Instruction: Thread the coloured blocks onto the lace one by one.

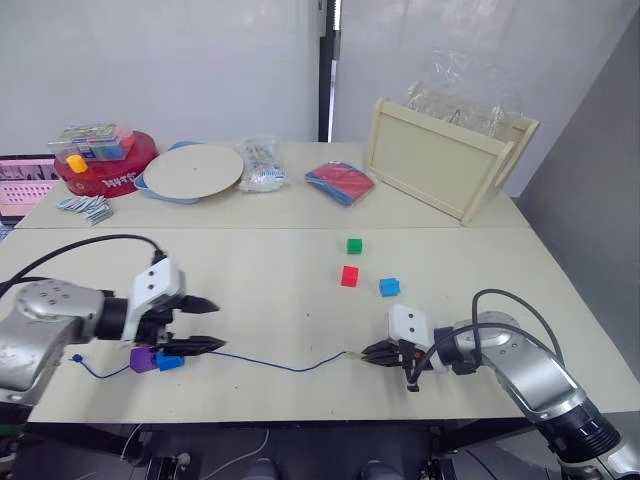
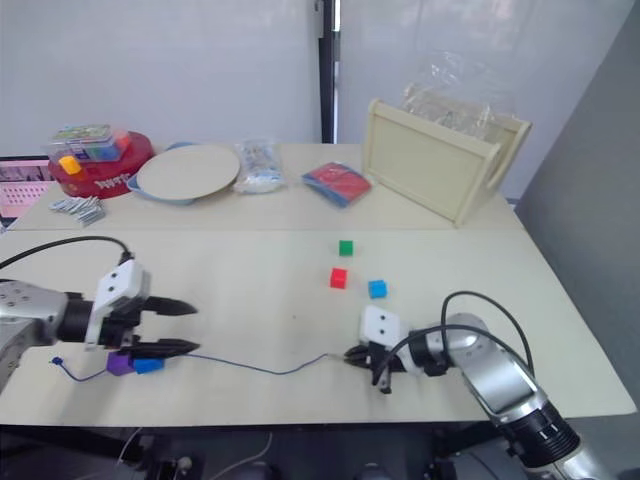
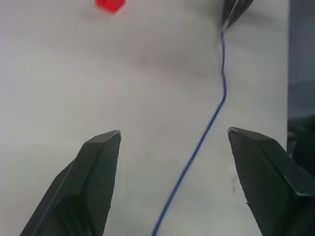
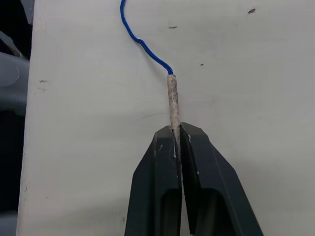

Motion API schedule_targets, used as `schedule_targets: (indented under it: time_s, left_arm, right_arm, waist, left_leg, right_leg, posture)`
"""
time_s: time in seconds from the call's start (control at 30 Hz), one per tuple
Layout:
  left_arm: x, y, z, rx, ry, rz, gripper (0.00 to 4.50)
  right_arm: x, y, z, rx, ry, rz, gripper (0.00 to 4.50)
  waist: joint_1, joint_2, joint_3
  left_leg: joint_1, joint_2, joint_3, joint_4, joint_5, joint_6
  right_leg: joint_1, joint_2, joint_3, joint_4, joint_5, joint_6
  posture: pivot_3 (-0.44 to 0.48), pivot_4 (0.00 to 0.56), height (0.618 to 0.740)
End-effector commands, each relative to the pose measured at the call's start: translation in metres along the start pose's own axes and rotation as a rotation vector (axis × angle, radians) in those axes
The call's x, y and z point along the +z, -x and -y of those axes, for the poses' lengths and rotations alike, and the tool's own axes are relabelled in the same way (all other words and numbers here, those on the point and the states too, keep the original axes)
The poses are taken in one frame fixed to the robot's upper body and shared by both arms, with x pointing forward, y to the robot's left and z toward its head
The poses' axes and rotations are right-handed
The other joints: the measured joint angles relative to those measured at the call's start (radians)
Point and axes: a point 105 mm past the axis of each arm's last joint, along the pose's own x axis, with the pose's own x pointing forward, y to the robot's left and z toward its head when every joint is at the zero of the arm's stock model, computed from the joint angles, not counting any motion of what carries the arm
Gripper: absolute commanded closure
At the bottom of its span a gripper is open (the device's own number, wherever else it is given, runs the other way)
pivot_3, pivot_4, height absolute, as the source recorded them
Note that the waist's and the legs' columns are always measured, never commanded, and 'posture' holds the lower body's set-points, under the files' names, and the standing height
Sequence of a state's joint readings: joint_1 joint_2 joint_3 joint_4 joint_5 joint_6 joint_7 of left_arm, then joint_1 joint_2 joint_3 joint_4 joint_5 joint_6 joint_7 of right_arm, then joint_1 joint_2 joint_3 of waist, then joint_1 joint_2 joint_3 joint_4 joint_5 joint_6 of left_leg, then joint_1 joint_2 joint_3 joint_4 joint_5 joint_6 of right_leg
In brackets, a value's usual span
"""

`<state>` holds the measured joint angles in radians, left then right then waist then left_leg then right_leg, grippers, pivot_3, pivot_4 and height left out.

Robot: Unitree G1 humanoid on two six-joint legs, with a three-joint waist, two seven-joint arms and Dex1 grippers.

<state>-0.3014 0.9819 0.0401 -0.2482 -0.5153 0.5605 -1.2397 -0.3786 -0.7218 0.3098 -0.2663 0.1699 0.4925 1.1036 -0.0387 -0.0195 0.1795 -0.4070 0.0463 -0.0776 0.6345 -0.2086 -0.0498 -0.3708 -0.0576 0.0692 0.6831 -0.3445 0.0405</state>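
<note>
Blue and thin, the lace (image 1: 270,362) is lying along the near edge of the desk (image 1: 270,290). The right gripper (image 4: 175,135) is squeezing the lace's pale stiff tip (image 4: 173,101), with its two black fingers pressed together on it. The left gripper (image 1: 200,325) is sitting near the near left corner with its fingers spread apart, and the lace is running on the desk below them. A purple block (image 1: 142,359) and a blue block (image 1: 169,361) are already sitting on the lace just beside that gripper. The knotted end (image 1: 78,357) is lying closer to the left edge. Farther back, near the middle of the desk, a red block (image 1: 349,276), another blue block (image 1: 389,287) and a green block (image 1: 354,245) are lying loose.
</note>
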Motion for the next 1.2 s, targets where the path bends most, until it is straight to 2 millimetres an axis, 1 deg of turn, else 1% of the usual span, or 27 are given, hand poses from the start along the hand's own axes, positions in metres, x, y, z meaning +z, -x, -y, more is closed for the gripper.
schedule_targets:
  time_s: [0.03, 0.1, 0.17, 0.2, 0.27, 0.37, 0.43, 0.53, 0.6, 0.7, 0.8, 0.93, 1.0, 1.07, 1.1, 1.17, 1.2]
  left_arm:
    - [0.007, -0.033, 0.015, -0.077, -0.022, 0.036, 0.84]
    - [0.01, -0.054, 0.018, -0.091, -0.033, 0.074, 0.84]
    - [0.012, -0.069, 0.02, -0.105, -0.044, 0.107, 0.84]
    - [0.012, -0.08, 0.019, -0.099, -0.054, 0.125, 0.84]
    - [0.01, -0.105, 0.024, -0.13, -0.056, 0.149, 0.84]
    - [0.004, -0.123, 0.03, -0.168, -0.066, 0.139, 0.84]
    - [0.0, -0.133, 0.029, -0.17, -0.072, 0.132, 0.84]
    - [-0.003, -0.142, 0.028, -0.163, -0.071, 0.137, 0.84]
    - [-0.001, -0.145, 0.026, -0.156, -0.067, 0.153, 0.84]
    - [0.008, -0.145, 0.027, -0.161, -0.049, 0.204, 0.84]
    - [0.009, -0.145, 0.028, -0.163, -0.054, 0.214, 0.84]
    - [0.01, -0.144, 0.027, -0.16, -0.058, 0.219, 1.99]
    - [0.008, -0.143, 0.027, -0.16, -0.064, 0.21, 2.71]
    - [0.008, -0.143, 0.027, -0.159, -0.065, 0.207, 3.29]
    - [0.008, -0.143, 0.027, -0.158, -0.064, 0.207, 3.7]
    - [0.008, -0.143, 0.026, -0.154, -0.064, 0.206, 4.34]
    - [0.008, -0.143, 0.026, -0.153, -0.065, 0.206, 4.46]
  right_arm:
    - [0.009, 0.0, 0.002, -0.016, 0.035, -0.004, 4.5]
    - [0.01, -0.001, 0.002, -0.016, 0.033, -0.011, 4.5]
    - [0.01, -0.002, 0.002, -0.017, 0.035, -0.019, 4.5]
    - [0.012, -0.003, 0.002, -0.018, 0.036, -0.021, 4.5]
    - [0.014, -0.005, 0.001, -0.019, 0.041, -0.024, 4.5]
    - [0.017, -0.006, 0.0, -0.02, 0.046, -0.028, 4.5]
    - [0.018, -0.006, -0.001, -0.023, 0.049, -0.031, 4.5]
    - [0.018, -0.006, 0.0, -0.03, 0.054, -0.039, 4.5]
    - [0.017, -0.006, -0.001, -0.031, 0.055, -0.047, 4.5]
    - [0.017, -0.006, -0.002, -0.03, 0.053, -0.051, 4.5]
    - [0.016, -0.006, -0.003, -0.029, 0.052, -0.055, 4.5]
    - [0.017, -0.006, -0.002, -0.031, 0.05, -0.054, 4.5]
    - [0.017, -0.005, -0.002, -0.031, 0.05, -0.054, 4.5]
    - [0.017, -0.005, -0.002, -0.03, 0.049, -0.055, 4.5]
    - [0.017, -0.005, -0.002, -0.03, 0.049, -0.056, 4.5]
    - [0.017, -0.005, -0.002, -0.029, 0.048, -0.056, 4.5]
    - [0.016, -0.005, -0.002, -0.029, 0.048, -0.057, 4.5]
  waist:
    - [-0.001, 0.0, 0.0]
    - [-0.002, 0.0, 0.0]
    - [-0.002, 0.0, 0.0]
    - [-0.001, 0.0, 0.0]
    - [0.002, 0.0, 0.0]
    - [0.003, 0.0, 0.0]
    - [0.002, 0.0, 0.0]
    - [0.002, 0.0, 0.0]
    - [0.003, 0.0, 0.0]
    - [0.003, 0.0, 0.0]
    - [0.003, 0.0, 0.0]
    - [0.003, 0.0, 0.0]
    - [0.003, 0.0, 0.0]
    - [0.003, 0.0, 0.0]
    - [0.003, 0.0, 0.0]
    - [0.003, 0.0, 0.0]
    - [0.003, 0.0, 0.0]
  left_leg:
    - [0.0, 0.0, 0.0, 0.0, 0.0, 0.0]
    - [0.0, 0.0, 0.0, 0.0, 0.0, 0.0]
    - [-0.001, 0.0, 0.0, 0.001, 0.0, 0.0]
    - [-0.001, 0.0, -0.001, 0.001, 0.0, 0.0]
    - [-0.001, 0.0, -0.001, 0.003, 0.0, 0.0]
    - [-0.002, -0.001, -0.001, 0.005, 0.0, 0.0]
    - [-0.002, -0.001, -0.001, 0.006, 0.0, 0.0]
    - [-0.002, -0.001, -0.001, 0.006, 0.0, 0.0]
    - [-0.002, -0.001, -0.001, 0.007, 0.0, 0.0]
    - [-0.002, -0.001, -0.001, 0.007, 0.0, 0.0]
    - [-0.002, -0.001, -0.001, 0.007, 0.0, 0.0]
    - [-0.002, -0.001, -0.001, 0.007, 0.0, 0.0]
    - [-0.002, -0.001, -0.001, 0.007, 0.0, 0.0]
    - [-0.002, -0.001, -0.001, 0.007, 0.0, 0.0]
    - [-0.002, -0.001, -0.001, 0.007, 0.0, 0.0]
    - [-0.002, -0.001, -0.001, 0.007, 0.0, 0.0]
    - [-0.002, -0.001, -0.001, 0.007, 0.0, 0.0]
  right_leg:
    - [0.0, 0.0, 0.0, 0.0, 0.0, 0.0]
    - [0.0, 0.0, 0.0, 0.0, 0.0, 0.0]
    - [0.0, 0.0, 0.0, 0.0, 0.0, 0.0]
    - [0.0, 0.001, 0.0, 0.0, 0.0, 0.0]
    - [0.0, 0.0, 0.0, 0.001, 0.0, 0.0]
    - [0.001, 0.0, 0.0, 0.0, 0.0, 0.0]
    - [0.001, 0.0, 0.0, 0.0, 0.0, 0.0]
    - [0.001, 0.0, 0.0, 0.001, 0.0, 0.0]
    - [0.001, 0.0, 0.0, 0.001, 0.0, 0.0]
    - [0.001, 0.0, 0.0, 0.001, 0.0, 0.0]
    - [0.001, 0.0, 0.0, 0.001, 0.0, 0.0]
    - [0.001, 0.0, 0.0, 0.001, 0.0, 0.0]
    - [0.001, 0.0, 0.0, 0.001, 0.0, 0.0]
    - [0.001, 0.0, 0.0, 0.001, 0.0, 0.0]
    - [0.001, 0.0, 0.0, 0.001, 0.0, 0.0]
    - [0.001, 0.0, 0.0, 0.001, 0.0, 0.0]
    - [0.001, 0.0, 0.0, 0.001, 0.0, 0.0]
  posture:
    - [0.0, 0.15, 0.74]
    - [0.0, 0.15, 0.74]
    - [0.0, 0.15, 0.74]
    - [0.0, 0.15, 0.74]
    - [0.0, 0.15, 0.74]
    - [0.0, 0.15, 0.74]
    - [0.0, 0.15, 0.74]
    - [0.0, 0.15, 0.74]
    - [0.0, 0.15, 0.74]
    - [0.0, 0.15, 0.74]
    - [0.0, 0.15, 0.74]
    - [0.0, 0.15, 0.74]
    - [0.0, 0.15, 0.74]
    - [0.0, 0.15, 0.74]
    - [0.0, 0.15, 0.74]
    - [0.0, 0.15, 0.74]
    - [0.0, 0.15, 0.74]
